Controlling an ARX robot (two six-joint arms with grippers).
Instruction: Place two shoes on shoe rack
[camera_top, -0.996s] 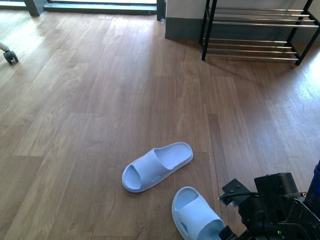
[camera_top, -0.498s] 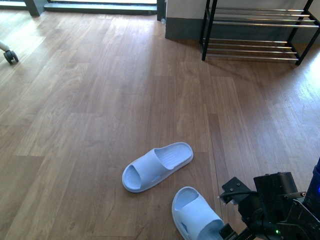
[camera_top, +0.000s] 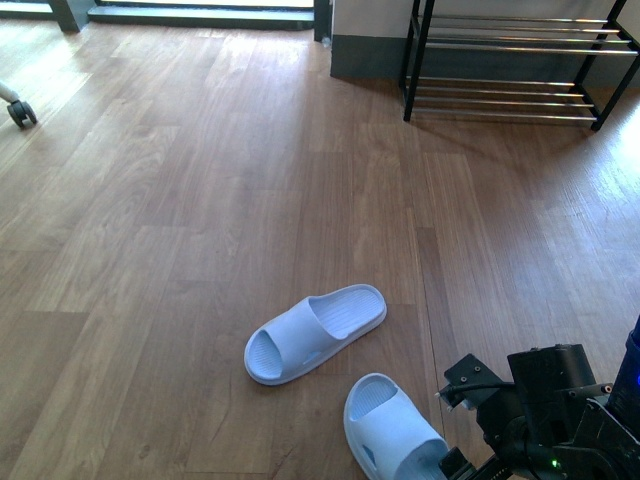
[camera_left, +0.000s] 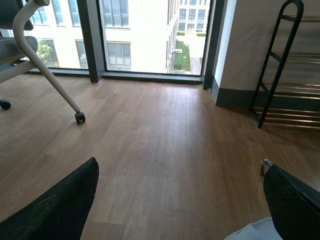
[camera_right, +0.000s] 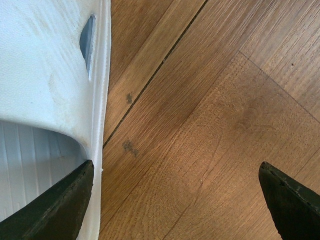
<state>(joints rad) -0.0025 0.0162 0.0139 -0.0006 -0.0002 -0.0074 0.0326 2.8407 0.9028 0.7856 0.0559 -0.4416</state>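
1. Black fingers (camera_right: 55, 205) of the right gripper (camera_right: 175, 200) stand wide apart and hold nothing; bare wood-plank floor (camera_right: 200, 125) shows between them.
2. Nearer pale blue foam slide sandal (camera_right: 45, 75): one finger sits at its side wall, over the footbed edge. Contact cannot be confirmed. The other finger is clear of it, over wood.
3. Left gripper (camera_left: 175, 210): likewise spread and empty, raised off the floor and facing the window.
4. Second pale blue slide sandal (camera_top: 315, 333): flat on the floor beyond the right gripper, towards the left arm's side, apart from the first.
5. Black-framed shoe rack with chrome bar shelves (camera_top: 500, 100): well beyond both grippers, against the wall. No shoe on the shelves in view.
6. Change over the last second: the right arm (camera_top: 545, 400) has shifted only slightly, and both sandals lie where they were. Finding: the approach appears settled, but no grasp is made. The fingers catch one edge only, so a sideways correction looks necessary before closing. Neither shoe is placed yet.
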